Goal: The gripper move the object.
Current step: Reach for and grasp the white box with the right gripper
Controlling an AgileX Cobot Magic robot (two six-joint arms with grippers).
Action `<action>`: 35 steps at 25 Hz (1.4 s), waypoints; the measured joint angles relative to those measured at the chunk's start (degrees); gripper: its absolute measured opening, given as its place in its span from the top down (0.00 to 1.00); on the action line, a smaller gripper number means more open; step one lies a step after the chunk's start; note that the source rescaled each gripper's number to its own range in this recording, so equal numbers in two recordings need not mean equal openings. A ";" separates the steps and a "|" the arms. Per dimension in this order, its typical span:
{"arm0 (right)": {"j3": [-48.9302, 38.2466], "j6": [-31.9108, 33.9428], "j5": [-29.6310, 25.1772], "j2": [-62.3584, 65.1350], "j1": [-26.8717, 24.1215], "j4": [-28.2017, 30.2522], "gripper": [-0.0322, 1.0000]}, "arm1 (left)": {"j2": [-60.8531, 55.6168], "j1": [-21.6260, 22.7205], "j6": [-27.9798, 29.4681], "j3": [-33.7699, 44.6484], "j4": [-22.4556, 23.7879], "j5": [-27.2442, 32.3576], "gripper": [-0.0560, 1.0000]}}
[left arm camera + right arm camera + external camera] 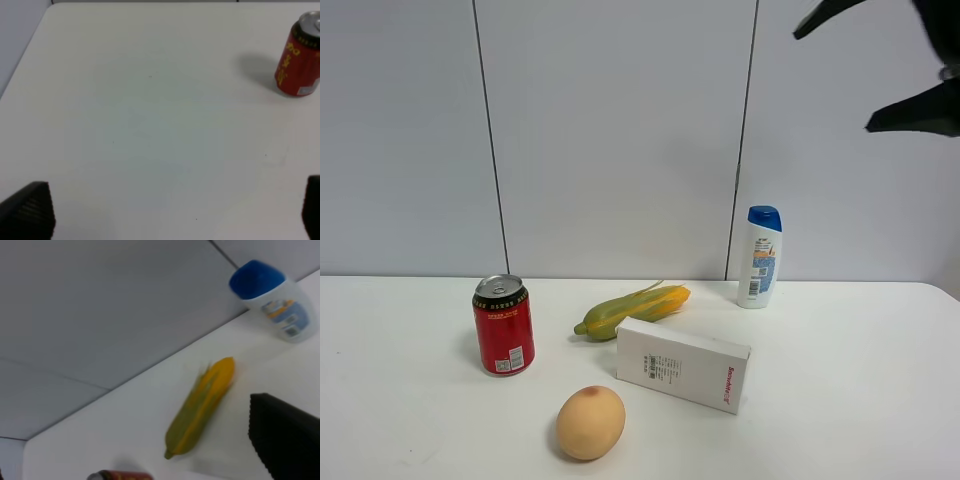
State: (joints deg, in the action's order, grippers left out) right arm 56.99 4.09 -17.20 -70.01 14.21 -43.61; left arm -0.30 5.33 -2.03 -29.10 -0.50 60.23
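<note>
The object, a long white carton (pixel 683 365) with red lettering on its side, lies flat on the table (pixel 860 400) in front of the corn. Only a sliver of it shows in the right wrist view, at the bottom edge. My right gripper (pixel 835 80) is open and empty, high above the table at the top right, above the shampoo bottle and far from the carton. One of its black fingers (pixel 285 440) shows in the right wrist view. My left gripper (pixel 175 200) is open and empty over bare table, and is out of the exterior view.
A red can (pixel 503 325) stands left of the carton and shows in the left wrist view (pixel 300 60). An ear of corn (pixel 632 311) lies behind the carton. A white shampoo bottle with blue cap (pixel 760 257) stands near the wall. An orange fruit (pixel 590 422) sits in front.
</note>
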 joint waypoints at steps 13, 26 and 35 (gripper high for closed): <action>0.00 7.01 17.78 -15.91 8.34 -8.70 0.00 | 0.00 0.00 0.00 0.00 0.00 0.00 0.00; 0.93 18.75 20.43 -28.54 11.20 -11.84 0.00 | 0.00 0.00 0.00 0.00 -0.01 0.00 0.00; 10.16 12.55 19.01 -33.17 13.99 -19.71 0.00 | 0.00 0.00 0.00 0.00 -0.01 0.00 0.00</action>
State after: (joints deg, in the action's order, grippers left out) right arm 67.15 16.65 1.81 -103.19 28.20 -63.32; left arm -0.30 5.33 -2.03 -29.10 -0.51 60.23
